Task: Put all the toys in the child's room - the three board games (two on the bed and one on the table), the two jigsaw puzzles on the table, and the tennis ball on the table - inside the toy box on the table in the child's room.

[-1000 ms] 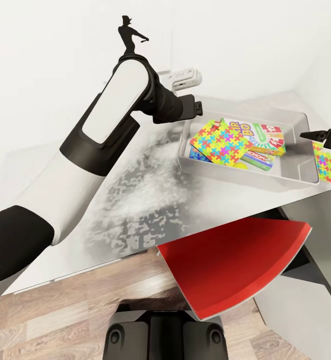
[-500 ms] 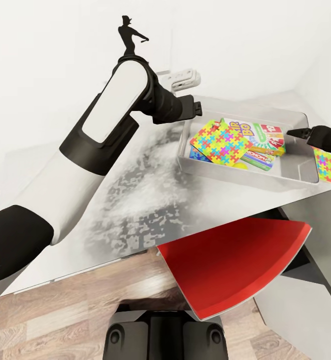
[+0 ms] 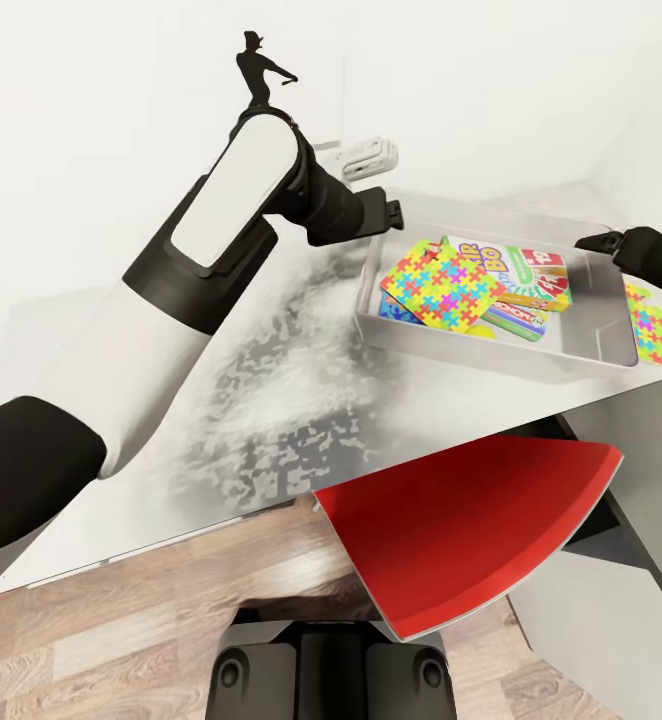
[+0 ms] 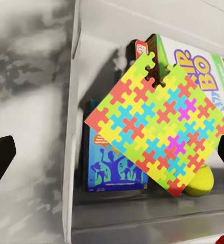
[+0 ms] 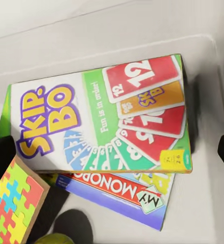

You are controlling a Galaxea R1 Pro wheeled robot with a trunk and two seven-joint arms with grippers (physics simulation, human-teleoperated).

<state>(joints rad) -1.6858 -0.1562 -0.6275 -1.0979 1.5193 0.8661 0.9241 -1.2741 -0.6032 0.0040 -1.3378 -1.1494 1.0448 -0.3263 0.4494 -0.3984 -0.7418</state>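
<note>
The toy box (image 3: pixel 401 335) stands on the table (image 3: pixel 271 400). In it lie a Skip-Bo board game (image 5: pixel 101 117), a Monopoly box (image 5: pixel 117 195) under it and a blue board game (image 4: pixel 112 162). One jigsaw puzzle (image 3: pixel 441 283) lies tilted on top of them, and the tennis ball (image 4: pixel 200 180) peeks from under its corner. A second jigsaw puzzle (image 3: pixel 647 325) rests on the table just beyond the bin's right end. My left gripper (image 3: pixel 395 213) hovers open over the bin's left end. My right gripper (image 3: pixel 589 242) hangs open above the bin's right part, holding nothing.
A red chair seat (image 3: pixel 471 525) juts out under the table's front edge. A small white device (image 3: pixel 371 155) sits at the back by the wall, below a black baseball-player silhouette (image 3: pixel 261 65). Wood floor (image 3: pixel 91 660) shows in front.
My right gripper has risen and drawn back toward the far side of the toy box. My left arm has shifted only slightly. The toys lie as before.
</note>
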